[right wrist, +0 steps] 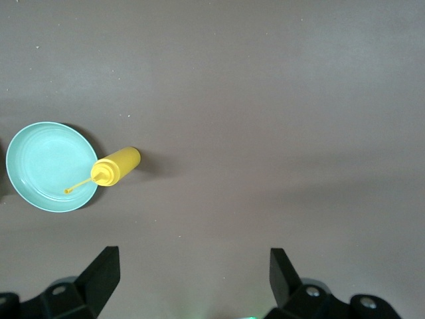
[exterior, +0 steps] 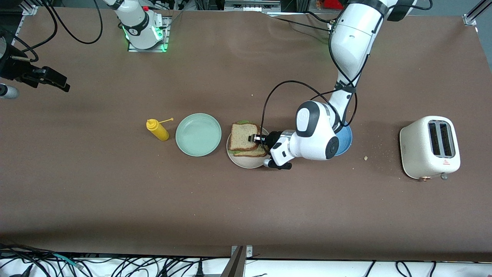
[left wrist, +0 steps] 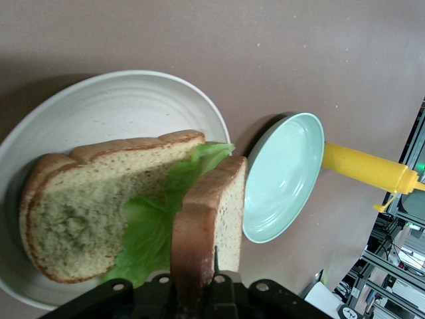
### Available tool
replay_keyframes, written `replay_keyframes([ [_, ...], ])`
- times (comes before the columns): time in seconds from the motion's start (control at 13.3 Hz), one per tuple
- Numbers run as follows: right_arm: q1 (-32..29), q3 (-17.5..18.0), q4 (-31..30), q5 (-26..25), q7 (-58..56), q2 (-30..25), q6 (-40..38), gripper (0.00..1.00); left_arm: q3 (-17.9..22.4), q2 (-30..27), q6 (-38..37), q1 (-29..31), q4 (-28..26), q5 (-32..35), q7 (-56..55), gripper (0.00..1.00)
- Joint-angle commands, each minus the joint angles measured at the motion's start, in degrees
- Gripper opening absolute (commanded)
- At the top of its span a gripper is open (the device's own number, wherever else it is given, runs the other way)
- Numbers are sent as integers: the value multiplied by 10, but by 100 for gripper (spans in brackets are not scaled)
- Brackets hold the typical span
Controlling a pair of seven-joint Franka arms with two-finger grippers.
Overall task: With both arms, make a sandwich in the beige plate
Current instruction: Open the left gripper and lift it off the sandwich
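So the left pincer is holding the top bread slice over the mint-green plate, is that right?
Not quite: the left pincer holds the top bread slice over the beige plate, above the lettuce. The mint-green plate sits empty beside it, as the left wrist view shows.

Mustard bottle [exterior: 158, 130], mint plate [exterior: 198, 134], toaster [exterior: 429, 147]

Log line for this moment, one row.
left gripper: shut on top bread slice over beige plate | lettuce on bottom slice | right gripper: open, waiting
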Motion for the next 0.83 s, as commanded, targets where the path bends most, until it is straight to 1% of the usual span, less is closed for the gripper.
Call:
replay_keyframes([
  [0.0,0,-2,17,6,-11,7,-12,100,6,15,3,-2,7,-11,5,53],
  [0.15,0,-1,17,5,-11,7,-12,100,9,19,3,-1,7,-11,4,67],
  [0.23,0,-1,17,6,-11,7,-12,100,9,19,3,1,5,-5,2,71],
  [0.6,0,-1,19,5,-11,6,-25,100,14,14,3,11,1,7,-3,76],
  [0.75,0,-1,26,4,-9,7,-25,100,23,13,2,12,1,7,-3,77],
])
